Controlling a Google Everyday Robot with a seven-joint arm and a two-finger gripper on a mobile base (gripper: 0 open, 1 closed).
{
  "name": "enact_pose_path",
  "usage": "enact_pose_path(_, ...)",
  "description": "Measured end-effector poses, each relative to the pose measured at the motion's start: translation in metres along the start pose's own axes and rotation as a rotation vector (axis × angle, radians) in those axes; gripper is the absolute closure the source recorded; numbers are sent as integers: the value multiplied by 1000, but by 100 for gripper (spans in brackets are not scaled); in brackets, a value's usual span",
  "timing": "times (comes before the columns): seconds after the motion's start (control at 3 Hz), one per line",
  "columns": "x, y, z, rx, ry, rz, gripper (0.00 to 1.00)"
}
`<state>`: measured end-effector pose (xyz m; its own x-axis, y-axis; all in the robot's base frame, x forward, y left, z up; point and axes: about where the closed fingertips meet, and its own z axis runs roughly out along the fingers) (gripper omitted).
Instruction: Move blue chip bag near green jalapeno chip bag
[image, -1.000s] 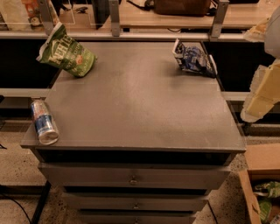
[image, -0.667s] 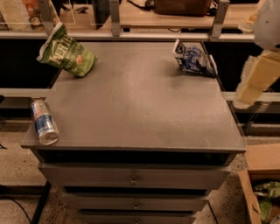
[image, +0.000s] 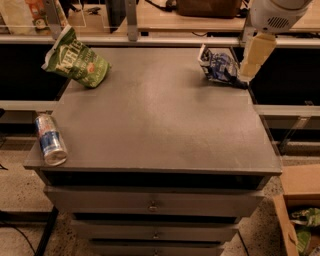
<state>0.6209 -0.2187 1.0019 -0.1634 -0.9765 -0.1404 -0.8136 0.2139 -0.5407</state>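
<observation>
**Bags at opposite far corners**

Blue chip bag (image: 218, 66): small, crumpled, dark-blue and white foil. Lies at the far right corner of the table (image: 160, 125).
Green jalapeno chip bag (image: 77, 61): larger, puffy, white lettering, tilted, at the far left corner.
The two bags are well apart.
Gripper (image: 247, 74): hangs just beside the blue bag's right edge.

The pale cream gripper (image: 248, 75) hangs at the back right corner of the grey metal drawer cabinet (image: 160, 125), its white arm housing (image: 272, 15) cut off by the top edge. It hides the right end of the small crumpled dark-blue and white foil chip bag (image: 217, 67); contact cannot be told. At the cabinet's front left, the label of the blue-and-silver drink can (image: 50, 140) is unreadable.
</observation>
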Motion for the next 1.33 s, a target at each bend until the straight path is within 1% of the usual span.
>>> enact_pose_path(0.33,3,-47,56,42,20,26,0)
enact_pose_path(0.67,12,-73,100,63,24,69,0)
enact_pose_path(1.0,18,-80,130,60,-5,121,0)
enact_pose_path(1.33,12,-76,156,32,-43,141,0)
